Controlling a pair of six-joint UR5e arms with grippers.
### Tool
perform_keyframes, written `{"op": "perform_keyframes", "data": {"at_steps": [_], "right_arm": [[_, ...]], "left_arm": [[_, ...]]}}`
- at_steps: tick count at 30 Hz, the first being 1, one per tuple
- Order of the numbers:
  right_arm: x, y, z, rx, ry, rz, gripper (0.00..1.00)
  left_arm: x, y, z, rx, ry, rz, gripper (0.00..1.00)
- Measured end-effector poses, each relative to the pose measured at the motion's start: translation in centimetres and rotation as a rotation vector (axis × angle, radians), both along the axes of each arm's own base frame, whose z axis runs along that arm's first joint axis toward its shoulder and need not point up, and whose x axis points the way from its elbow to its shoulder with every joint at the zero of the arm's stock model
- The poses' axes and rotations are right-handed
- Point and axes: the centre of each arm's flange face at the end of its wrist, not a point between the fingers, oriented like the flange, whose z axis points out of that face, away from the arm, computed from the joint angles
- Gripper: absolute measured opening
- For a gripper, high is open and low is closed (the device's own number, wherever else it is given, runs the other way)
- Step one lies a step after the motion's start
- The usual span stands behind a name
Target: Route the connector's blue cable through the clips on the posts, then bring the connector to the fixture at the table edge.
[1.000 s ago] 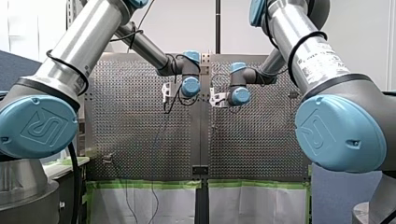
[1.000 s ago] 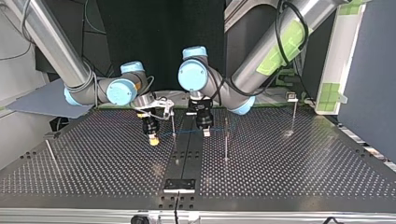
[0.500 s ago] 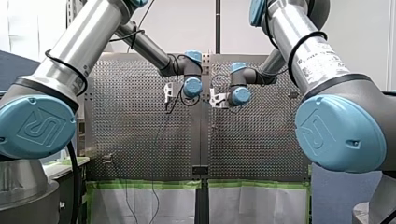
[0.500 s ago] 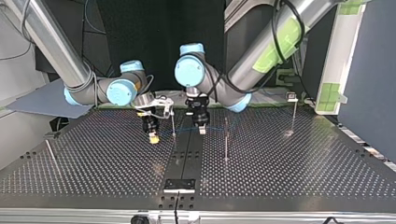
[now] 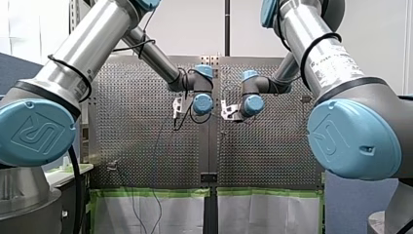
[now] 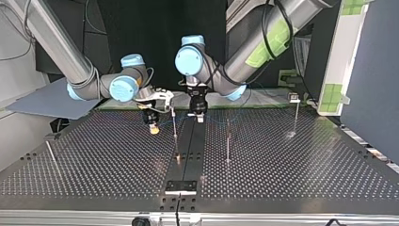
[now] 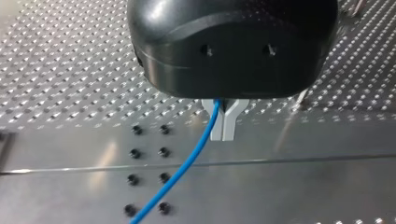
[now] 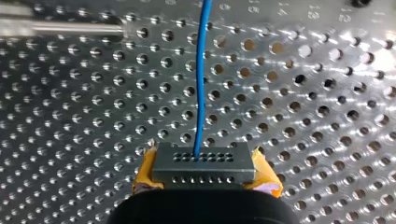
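Connector (image 8: 204, 164), seemingly a light rigid block, sits clamped by its sides in my right pincer (image 8: 205, 173), while my left pincer (image 7: 223, 133) pinches its thin, floppy, likely slippery blue cable (image 7: 187, 163).

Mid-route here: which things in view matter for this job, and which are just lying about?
Job: cable, connector, posts, fixture, left pincer gripping the cable, right pincer holding the connector.
Lying about: grey board, green-taped panel.
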Motion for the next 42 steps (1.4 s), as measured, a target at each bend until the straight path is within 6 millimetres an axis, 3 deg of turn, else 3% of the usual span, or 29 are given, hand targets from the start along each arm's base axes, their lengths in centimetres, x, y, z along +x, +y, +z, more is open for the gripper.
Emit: {"op": "perform_keyframes", "data": {"at_steps": [9, 22, 34, 42], "right_arm": [[0.1, 0.9, -0.4, 0.014, 0.03, 0.004, 0.0], [-0.5, 3.5, 2.0, -0.012, 0.011, 0.003, 0.0], [-1.0, 5.6, 1.5, -0.014, -0.001, -0.006, 0.0], [-1.1, 7.6, -0.6, -0.005, 0.004, -0.004, 0.0]], "left_arm": [[-0.9, -0.6, -3.5, 0.022, 0.029, -0.013, 0.01], [-2.0, -0.9, -4.8, 0.008, 0.028, -0.017, 0.01], [-4.0, 0.2, -7.5, 0.017, 0.051, -0.022, 0.01], [-4.1, 0.1, -8.5, 0.012, 0.065, -0.031, 0.01]]}}
